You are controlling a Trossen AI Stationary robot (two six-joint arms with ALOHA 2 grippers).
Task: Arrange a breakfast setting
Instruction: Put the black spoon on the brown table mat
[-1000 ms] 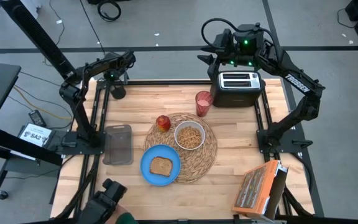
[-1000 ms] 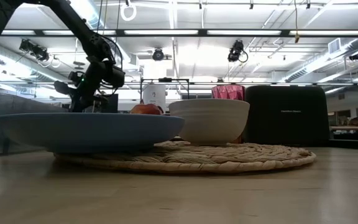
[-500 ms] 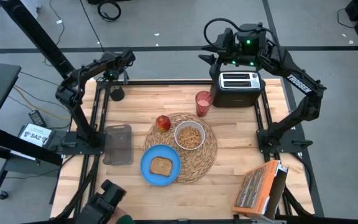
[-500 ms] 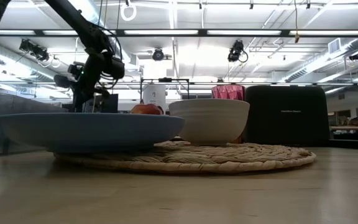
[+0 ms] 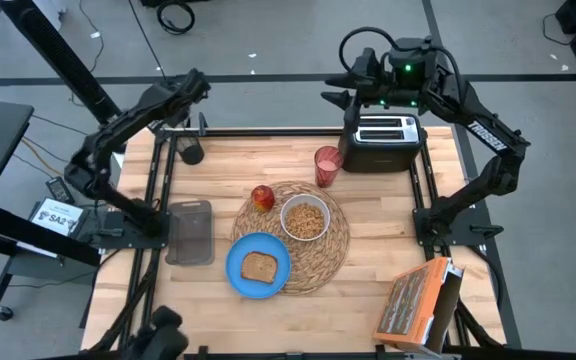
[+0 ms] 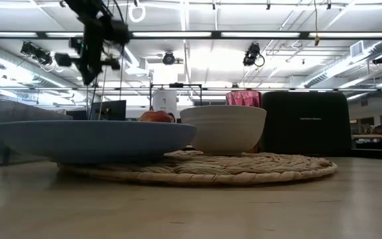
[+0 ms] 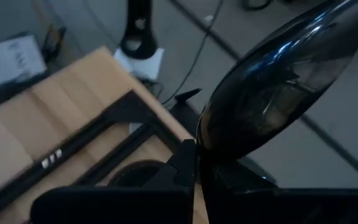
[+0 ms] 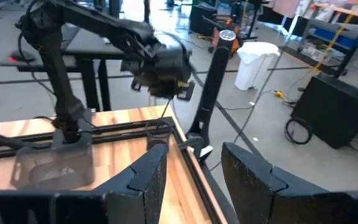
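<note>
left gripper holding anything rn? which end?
Yes: the left gripper holds the dark spoon by its handle, bowl end out, lifted above the table's far left corner. The right gripper is open and empty.

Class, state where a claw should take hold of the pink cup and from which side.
Probably the rim, from above: the pink cup stands upright, open mouth up, with the black toaster close beside it, crowding a sideways approach.

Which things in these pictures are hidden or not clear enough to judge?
- Toast slice: hidden in the low view behind the blue round plate rim.
- Pink cup: low view shows only its top, behind the white bowl.
- Dark spoon: blurred in the left wrist view; its handle is cut off below.
</note>
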